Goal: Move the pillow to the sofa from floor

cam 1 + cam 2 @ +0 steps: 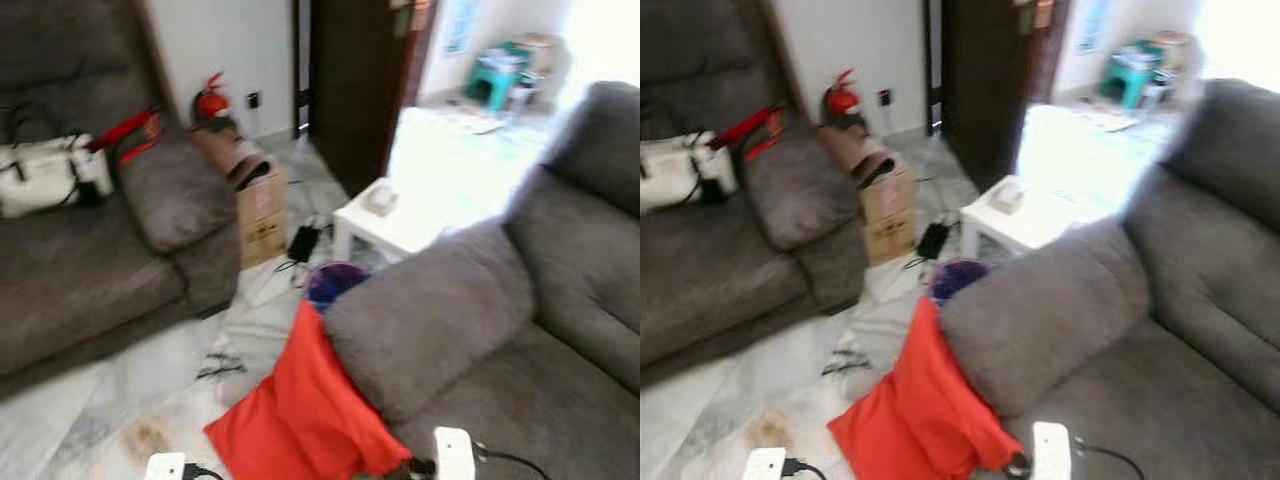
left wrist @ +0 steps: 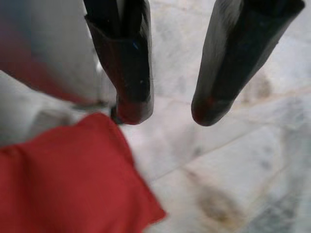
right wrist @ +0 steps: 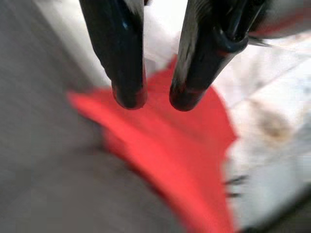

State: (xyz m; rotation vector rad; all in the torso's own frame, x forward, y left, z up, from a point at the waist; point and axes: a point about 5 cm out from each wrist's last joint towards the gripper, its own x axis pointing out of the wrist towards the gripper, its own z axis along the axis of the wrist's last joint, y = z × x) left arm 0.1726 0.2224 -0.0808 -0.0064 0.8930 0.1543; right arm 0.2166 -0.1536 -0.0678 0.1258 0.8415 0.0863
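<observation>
Left gripper (image 2: 167, 114): black fingers parted, nothing between them, hanging over pale marble floor (image 2: 252, 160) just beside a corner of the red pillow (image 2: 63, 179). Right gripper (image 3: 151, 102): fingers a narrow gap apart, empty, poised above the pillow's upper edge where it meets the grey sofa (image 3: 43, 184). Pillow position: on the floor, propped on edge against the sofa's rounded armrest (image 1: 430, 310). Cloth looks smooth, matte, slightly creased; fill appears loose. Judgement: light, soft, will sag and fold when lifted, not fragile. Best hold probably a pinch of gathered fabric at the top edge or a corner, one gripper each side. Sofa upholstery is a napped, suede-like grey.
</observation>
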